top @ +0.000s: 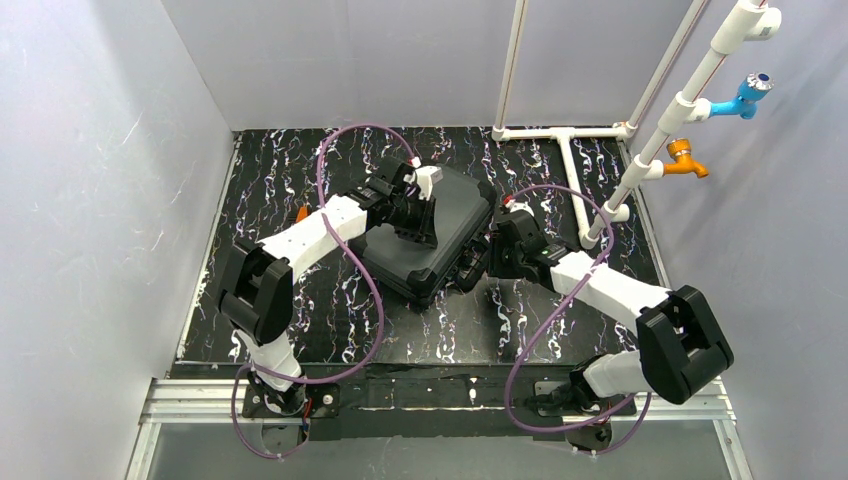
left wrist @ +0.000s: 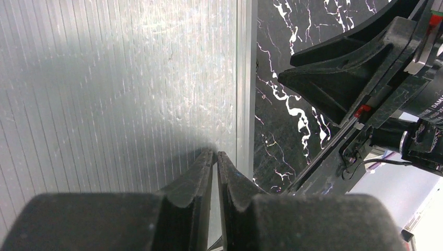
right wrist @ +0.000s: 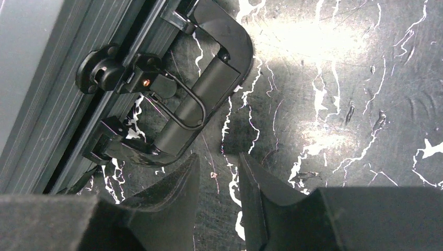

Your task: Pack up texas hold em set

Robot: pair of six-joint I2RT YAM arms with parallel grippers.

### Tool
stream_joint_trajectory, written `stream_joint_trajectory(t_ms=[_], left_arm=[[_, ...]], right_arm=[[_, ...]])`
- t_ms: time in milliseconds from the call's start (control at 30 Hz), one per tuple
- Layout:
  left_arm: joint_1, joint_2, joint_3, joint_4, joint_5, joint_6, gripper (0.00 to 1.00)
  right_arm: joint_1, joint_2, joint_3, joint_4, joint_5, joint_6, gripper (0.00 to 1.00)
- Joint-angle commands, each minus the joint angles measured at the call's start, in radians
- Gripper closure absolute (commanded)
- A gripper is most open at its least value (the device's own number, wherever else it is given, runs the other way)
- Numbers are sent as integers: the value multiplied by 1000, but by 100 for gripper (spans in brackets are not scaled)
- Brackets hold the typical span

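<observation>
While left fingers (left wrist: 194, 180) sit together over the case (top: 458, 215), right fingers (right wrist: 177, 183) (apart) hover beside its handle (right wrist: 194, 102).

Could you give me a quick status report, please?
Left gripper shut, empty, over the case. Right gripper open, empty, beside its handle. Case lid down. Nothing in the way.

Two matching arms, left arm (top: 300, 240) and right arm (top: 610, 285): white shells on the long links, chunky black blocks at the joints, black bases (top: 272, 400). A purple cable (top: 345, 160) loops off each one. Fingers (left wrist: 190, 183) on the left gripper (left wrist: 216, 154) are matte black wedges with stepped inner edges, same deal on the right gripper (right wrist: 218, 157). Small red tab (left wrist: 360, 111) and cut-off white lettering (left wrist: 426, 112) on the right one's body
</observation>
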Motion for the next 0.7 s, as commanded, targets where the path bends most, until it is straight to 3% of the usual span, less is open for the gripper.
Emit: stream_joint_trajectory(t_ms=[0,667], left_arm=[[-18,7,-57,-13,5,5,94],[-43,-65,-254,24,-67,-19,99]], right_arm=[[-9,20,-15,45,-6,1,60],[-15,110,-13,110,-34,0,70]])
